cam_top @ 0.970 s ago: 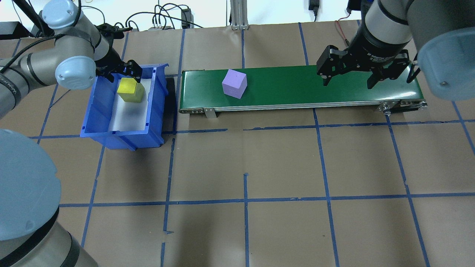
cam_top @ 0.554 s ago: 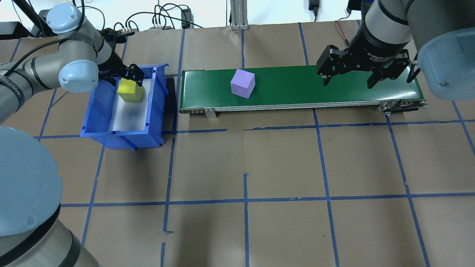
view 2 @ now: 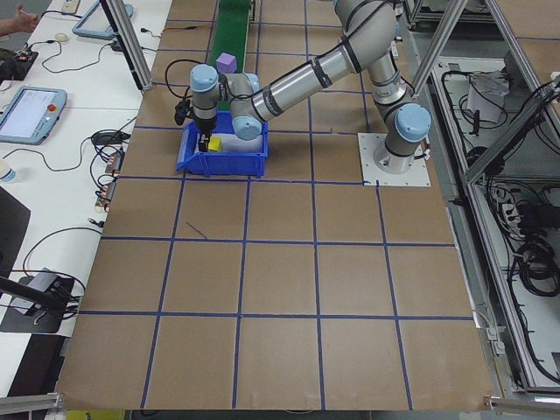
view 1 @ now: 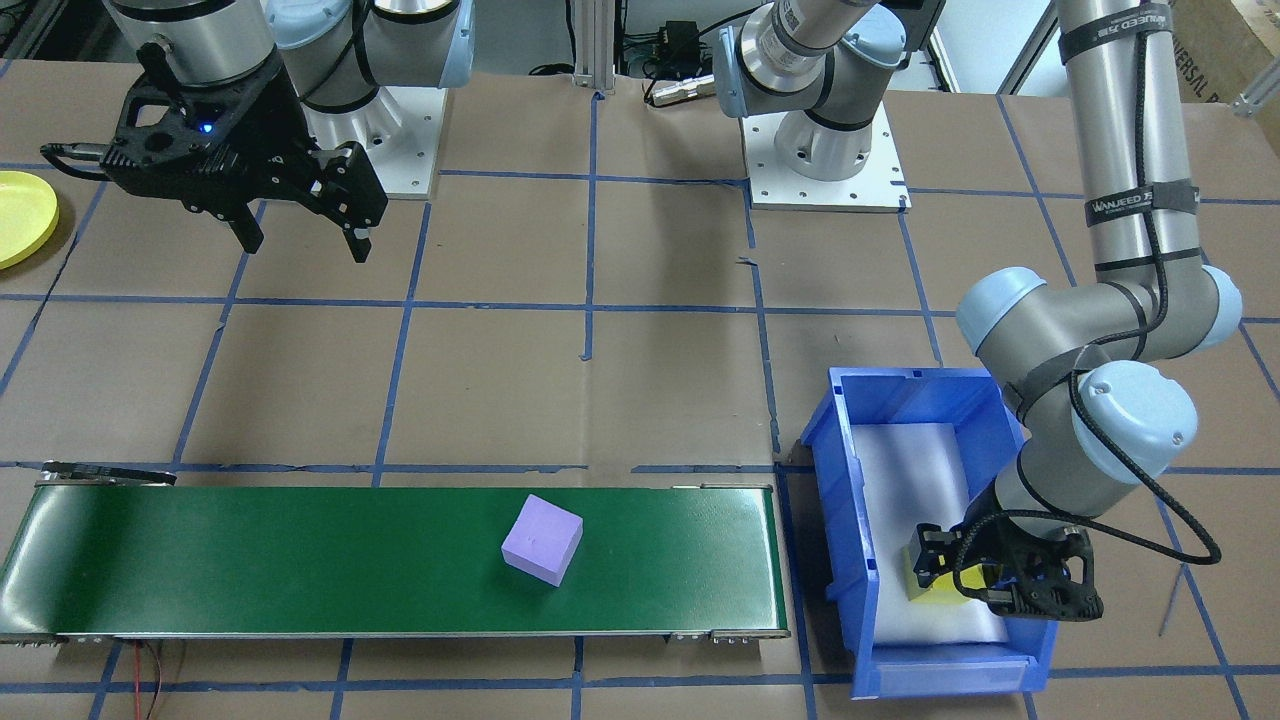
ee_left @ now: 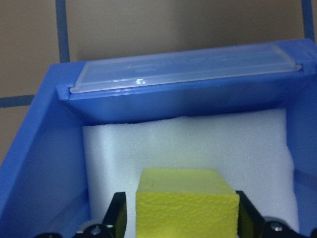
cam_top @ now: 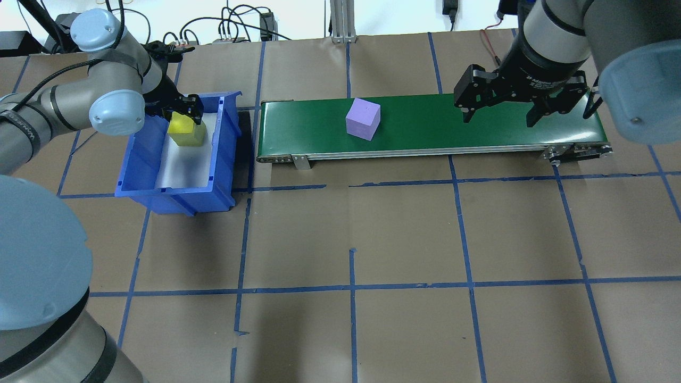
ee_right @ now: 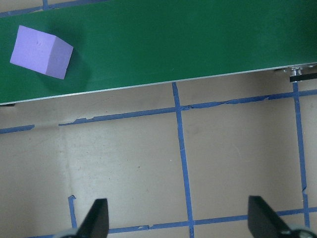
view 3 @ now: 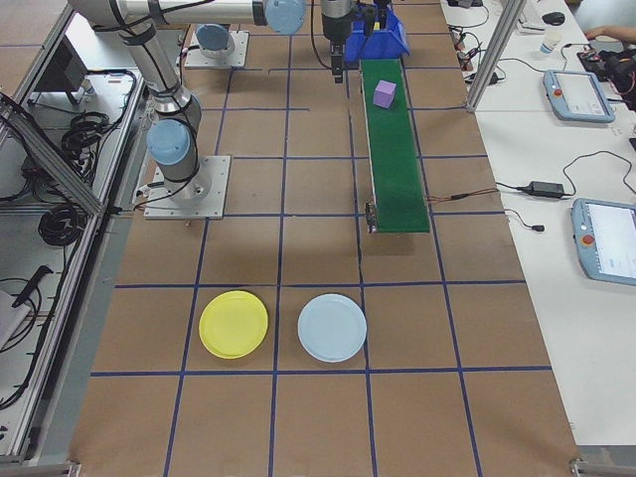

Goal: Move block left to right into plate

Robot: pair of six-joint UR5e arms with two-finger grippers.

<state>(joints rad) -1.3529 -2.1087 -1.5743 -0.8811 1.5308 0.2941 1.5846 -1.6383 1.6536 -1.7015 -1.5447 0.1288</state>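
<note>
Purple foam, a cube (cam_top: 363, 119), rides the green conveyor belt (cam_top: 425, 139) and sits further toward my right arm's end than it did a second ago, so the belt is carrying it along. Over the same second my left gripper (cam_top: 183, 109) has drawn in over the yellow block (cam_top: 186, 130) in the blue bin (cam_top: 175, 199) and now straddles it. I read this as two stages at once: one block already travelling left to right, the next one being picked for the belt.

In the left wrist view the fingers (ee_left: 117, 218) stand on either side of the yellow block, very close to its faces. I cannot tell whether they are pressing yet; the block rests on the bin's white foam liner (ee_left: 198, 144) and shows no lift, so I judge the grasp as about to close rather than made.

My right gripper (cam_top: 499, 114) hangs above the belt's far end with its jaws wide apart and nothing between them; the right wrist view shows the purple cube well off to one side, not yet under the fingers.

The yellow plate (view 3: 234, 324) lies well away from the belt, beside a pale blue plate (view 3: 332, 327), with no block in it.
</note>
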